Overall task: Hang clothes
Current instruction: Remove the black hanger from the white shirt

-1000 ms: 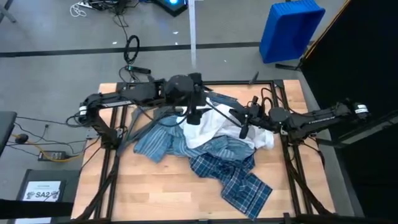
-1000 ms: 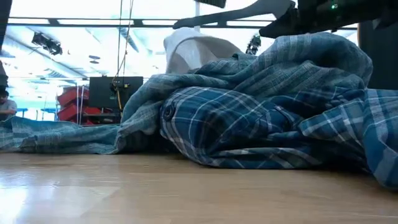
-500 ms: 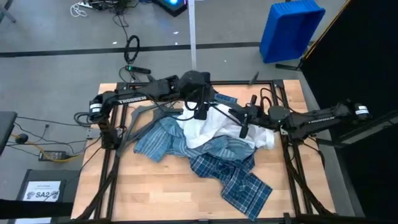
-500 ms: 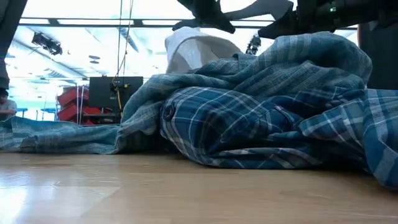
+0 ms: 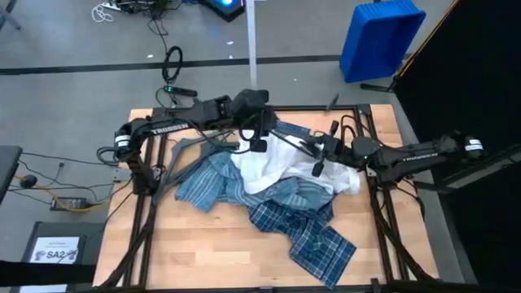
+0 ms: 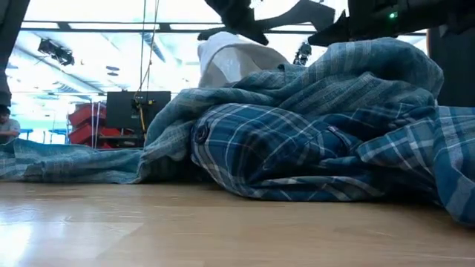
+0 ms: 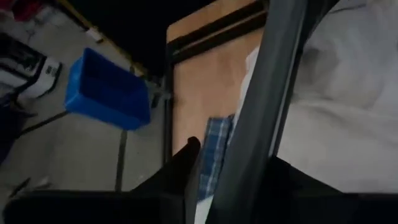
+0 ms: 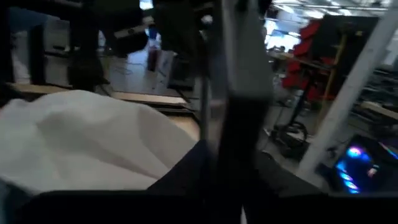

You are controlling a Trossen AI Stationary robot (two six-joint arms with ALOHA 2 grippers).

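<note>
The three shirts lay heaped mid-bench (image 5: 203, 244): white shirt (image 5: 277, 167) on top, striped shirt (image 5: 207, 183) and plaid shirt (image 5: 313, 236) beside it. Left gripper (image 5: 259, 145) and right gripper (image 5: 319, 167) each clamped one dark hanger (image 5: 295, 144) (above the white shirt).

Front table (image 5: 203, 252) bare — shirts (image 5: 277, 195) mid-table

Table (image 5: 203, 244) bears shirts (image 5: 277, 183) (perhaps three).
</note>
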